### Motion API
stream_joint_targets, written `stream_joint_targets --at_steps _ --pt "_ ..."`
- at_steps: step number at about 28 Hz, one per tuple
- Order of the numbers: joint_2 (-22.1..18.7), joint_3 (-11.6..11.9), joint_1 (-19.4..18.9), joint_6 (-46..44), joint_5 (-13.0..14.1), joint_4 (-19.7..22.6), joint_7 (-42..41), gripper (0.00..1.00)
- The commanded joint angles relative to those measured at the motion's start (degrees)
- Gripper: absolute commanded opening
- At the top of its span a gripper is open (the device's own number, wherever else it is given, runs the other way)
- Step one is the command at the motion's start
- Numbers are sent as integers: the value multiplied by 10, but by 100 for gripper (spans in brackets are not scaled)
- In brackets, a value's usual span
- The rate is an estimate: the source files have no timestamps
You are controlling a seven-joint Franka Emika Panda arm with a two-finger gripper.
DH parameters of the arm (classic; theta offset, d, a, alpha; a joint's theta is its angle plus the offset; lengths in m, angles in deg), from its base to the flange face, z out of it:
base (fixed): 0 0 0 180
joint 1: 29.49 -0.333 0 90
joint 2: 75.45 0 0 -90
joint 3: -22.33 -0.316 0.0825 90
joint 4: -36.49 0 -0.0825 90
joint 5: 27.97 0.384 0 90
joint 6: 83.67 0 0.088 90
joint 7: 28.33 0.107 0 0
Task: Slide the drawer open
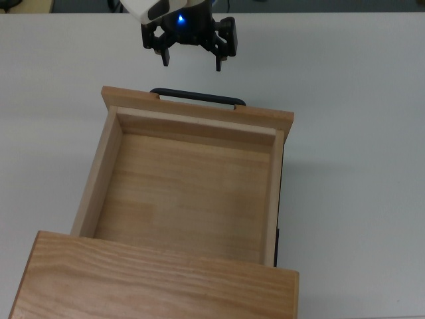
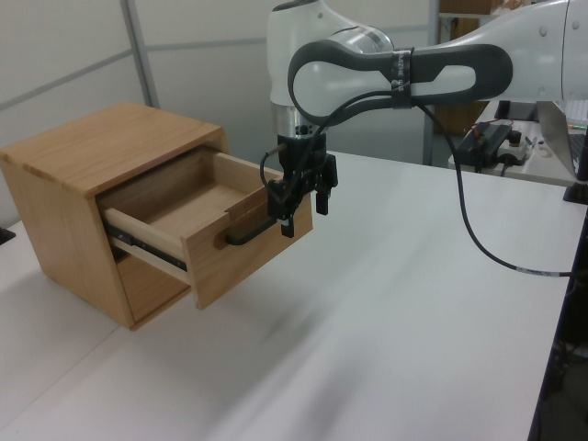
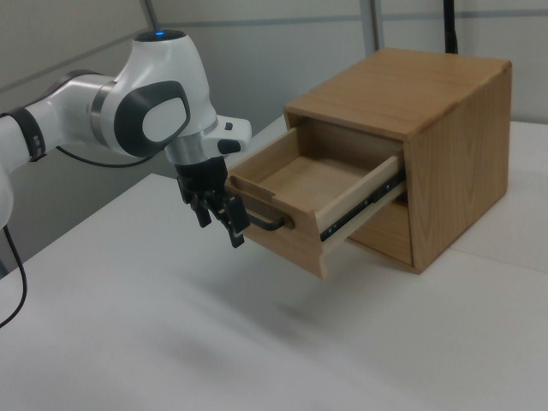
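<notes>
Our black two-finger gripper [image 1: 191, 58] hangs open and empty just beyond the thin black bar handle [image 1: 197, 97]. The light wood drawer [image 1: 186, 183] juts well out of the cabinet [image 2: 87, 152] above the white bench [image 1: 358, 166]. We judge it open already, so we should back straight away without catching the handle.

The white arm [image 2: 395, 64] bends over and down — its black gripper [image 1: 191, 61] points at the table. The two fingers [image 1: 218, 63] are spread apart, holding nothing.
</notes>
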Motion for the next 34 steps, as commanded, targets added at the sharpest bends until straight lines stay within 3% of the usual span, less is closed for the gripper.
stream_joint_targets --at_steps 1,34 --pt "6 3 0 -7 -5 -14 -14 100" --pt "6 3 6 -9 -4 -14 -30 100"
